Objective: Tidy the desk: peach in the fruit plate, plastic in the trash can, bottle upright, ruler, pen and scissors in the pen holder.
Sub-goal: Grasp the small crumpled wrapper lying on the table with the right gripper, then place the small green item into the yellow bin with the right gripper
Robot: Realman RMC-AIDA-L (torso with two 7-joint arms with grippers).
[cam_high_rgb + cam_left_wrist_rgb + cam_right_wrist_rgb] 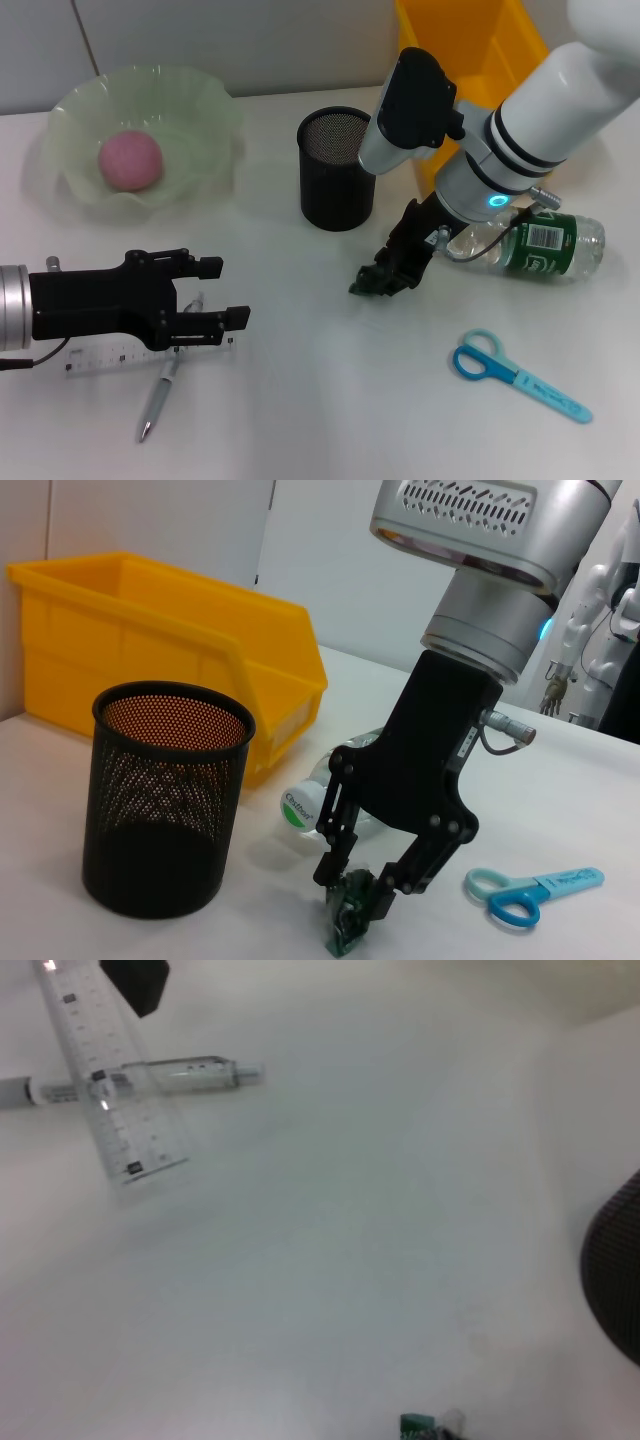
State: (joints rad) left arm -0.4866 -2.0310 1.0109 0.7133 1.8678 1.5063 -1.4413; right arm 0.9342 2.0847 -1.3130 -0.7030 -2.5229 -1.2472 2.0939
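Pen (160,393) nearest the robot, lying on the desk (330,400) at front left, tip toward the front edge, long axis running front to back with a slight lean. Ruler (120,357) crosses over its upper end, long axis left to right, flat on the desk. Left gripper (218,294) hovers just above both, fingers spread and holding nothing, pointing right.

Scissors (515,374) at front right, flat, blue handles toward the left, blades pointing right and toward the front edge. Well apart from either gripper.

Right gripper (385,280) at mid desk, pointing down, its fingers closing around the plastic (350,928), a small crumpled green scrap. In the left wrist view the scrap sits between the fingertips with its lower end at the desk surface; whether it touches or is just clear cannot be told.

Bottle (535,245) just behind and right of the right gripper, on its side, long axis left to right, white cap toward the left, green label round the middle. Partly covered by the right arm.

Holder (337,168), black mesh, upright, just left of the right arm.

Plate (200,110), pale green, wavy rim, at back left, with the pink peach (130,161) resting in its middle.

Bin (450,40), yellow, at the back right, behind the right arm.
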